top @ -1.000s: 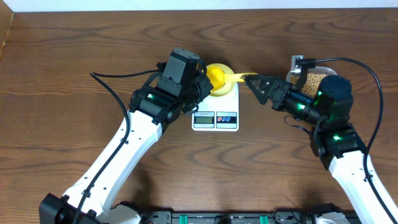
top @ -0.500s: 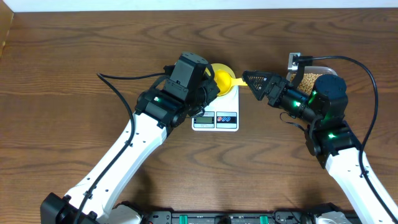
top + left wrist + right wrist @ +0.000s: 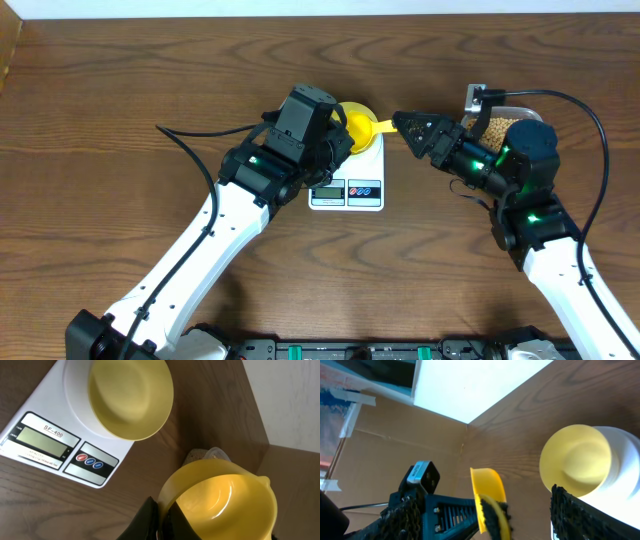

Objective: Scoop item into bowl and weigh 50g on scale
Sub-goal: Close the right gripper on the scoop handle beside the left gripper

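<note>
Left wrist view shows the bowl (image 3: 131,397) empty on the scale (image 3: 47,402), and the left gripper (image 3: 160,510) pinching the scoop (image 3: 225,505) rim. Overhead shows the beans (image 3: 497,128), behind the right gripper (image 3: 398,120). Its jaws are open, not gripping the handle.

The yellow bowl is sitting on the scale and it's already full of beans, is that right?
Not quite: the bowl does sit on the scale, but it is empty, not full; the left wrist view shows it.
</note>
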Action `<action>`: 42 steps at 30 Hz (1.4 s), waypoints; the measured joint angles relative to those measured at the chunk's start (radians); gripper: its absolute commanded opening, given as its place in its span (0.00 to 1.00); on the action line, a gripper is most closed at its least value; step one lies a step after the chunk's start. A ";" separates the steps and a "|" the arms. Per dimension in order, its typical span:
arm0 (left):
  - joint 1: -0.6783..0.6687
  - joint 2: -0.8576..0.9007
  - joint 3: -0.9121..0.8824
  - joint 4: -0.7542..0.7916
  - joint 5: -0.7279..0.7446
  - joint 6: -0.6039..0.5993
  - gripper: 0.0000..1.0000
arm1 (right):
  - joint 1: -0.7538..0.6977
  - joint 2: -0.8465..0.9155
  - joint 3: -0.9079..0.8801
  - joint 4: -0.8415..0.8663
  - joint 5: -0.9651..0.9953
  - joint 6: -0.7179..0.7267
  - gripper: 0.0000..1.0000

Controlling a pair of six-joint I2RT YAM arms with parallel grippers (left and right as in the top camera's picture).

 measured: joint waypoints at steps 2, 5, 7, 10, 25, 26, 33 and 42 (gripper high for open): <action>0.000 0.000 0.000 0.000 0.000 -0.005 0.07 | 0.011 0.000 0.000 0.009 0.000 0.000 0.82; 0.000 0.000 0.000 0.000 0.000 -0.009 0.07 | 0.024 0.000 0.000 0.030 0.001 0.002 0.82; 0.000 0.000 0.000 0.000 0.000 -0.010 0.07 | 0.030 0.000 0.000 0.033 0.005 0.003 0.82; -0.002 0.000 0.000 0.000 0.000 -0.015 0.08 | 0.033 0.000 0.000 0.034 0.013 0.003 0.82; -0.047 0.007 0.000 0.000 -0.001 -0.021 0.07 | 0.037 0.004 0.000 0.034 0.039 0.007 0.64; -0.047 0.008 0.000 0.000 -0.001 -0.021 0.07 | 0.037 0.004 0.000 0.034 0.039 0.007 0.63; -0.047 0.013 0.000 0.006 -0.001 -0.021 0.07 | 0.039 0.004 0.000 0.029 0.042 0.014 0.57; -0.047 0.013 0.000 0.019 -0.001 -0.021 0.07 | 0.049 0.005 0.000 0.029 0.045 0.015 0.42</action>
